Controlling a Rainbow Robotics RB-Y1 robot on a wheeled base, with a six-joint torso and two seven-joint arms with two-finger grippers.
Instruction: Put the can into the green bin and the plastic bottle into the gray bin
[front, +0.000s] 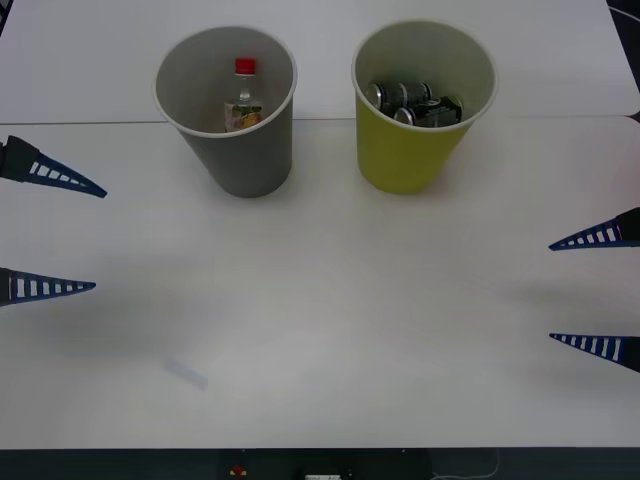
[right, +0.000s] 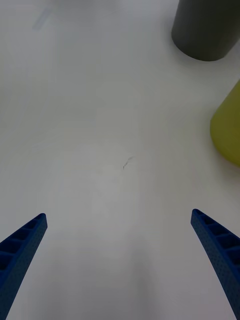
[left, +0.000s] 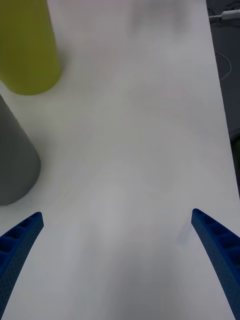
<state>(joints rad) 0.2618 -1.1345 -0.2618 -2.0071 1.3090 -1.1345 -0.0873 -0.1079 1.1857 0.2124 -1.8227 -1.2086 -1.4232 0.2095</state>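
1. Your small clear plastic bottle (front: 243, 98) with the red screw cap and orange-and-white label stands upright inside the large gray cup-shaped bin (front: 228, 110), at about 11 o'clock on the white table (front: 330, 300) in the front view.
2. The dark metal cans (front: 415, 103) lie on their sides in the large yellow-green cup-shaped bin (front: 420, 105), at about 1 o'clock, just beside the gray bin and not touching it.
3. Judged from this, both sorting steps look done; nothing of the task lies loose on the table.
4. If you had to lift the bottle again, expect it to be light and thin-walled, likely to buckle under a hard squeeze. Take it at the neck just under the cap, reaching down from above, since the bin wall blocks any side approach.
5. The cans should be stiffer but smooth and round, so they may roll or slip; grip across the body, not the ends.
6. Your left pincer (front: 50, 232) hangs at 9 o'clock, fingers spread wide and holding nothing, well apart from the gray bin.
7. Your right pincer (front: 598, 293) hangs at 3 o'clock, equally wide and empty, well apart from the yellow-green bin.
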